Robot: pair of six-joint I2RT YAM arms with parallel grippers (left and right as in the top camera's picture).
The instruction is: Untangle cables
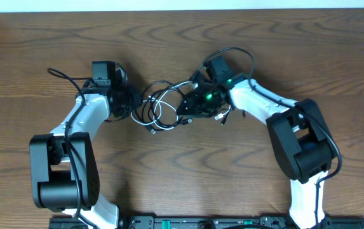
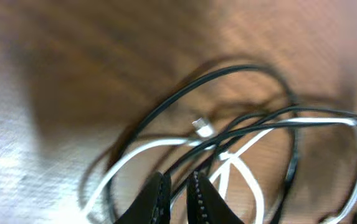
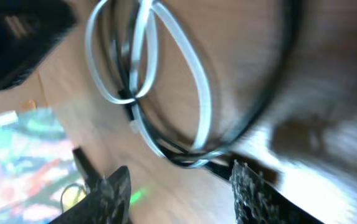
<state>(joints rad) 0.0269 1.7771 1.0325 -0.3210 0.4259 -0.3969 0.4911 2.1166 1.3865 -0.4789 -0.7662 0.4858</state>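
Observation:
The cables (image 1: 159, 105), thin black and white cords looped over each other, lie in a loose bundle mid-table between both grippers. My left gripper (image 1: 136, 105) is at the bundle's left edge. In the left wrist view its jaws (image 2: 179, 183) stand almost together with a thin black cord in the narrow gap. A white cord (image 2: 166, 144), a black loop (image 2: 197, 81) and a small plug (image 2: 202, 127) spread out beyond the tips. My right gripper (image 1: 187, 109) is at the bundle's right edge. Its jaws (image 3: 181, 180) are part open and hold nothing. White loops (image 3: 197, 93) and a black cord (image 3: 271, 93) lie just past its fingertips.
The bundle rests on a brown wooden table (image 1: 182, 44). Thicker black wires (image 1: 64, 75) fixed to the arms arc above the right wrist (image 1: 235, 54) and beside the left forearm. Both arm bases stand at the near edge (image 1: 182, 222).

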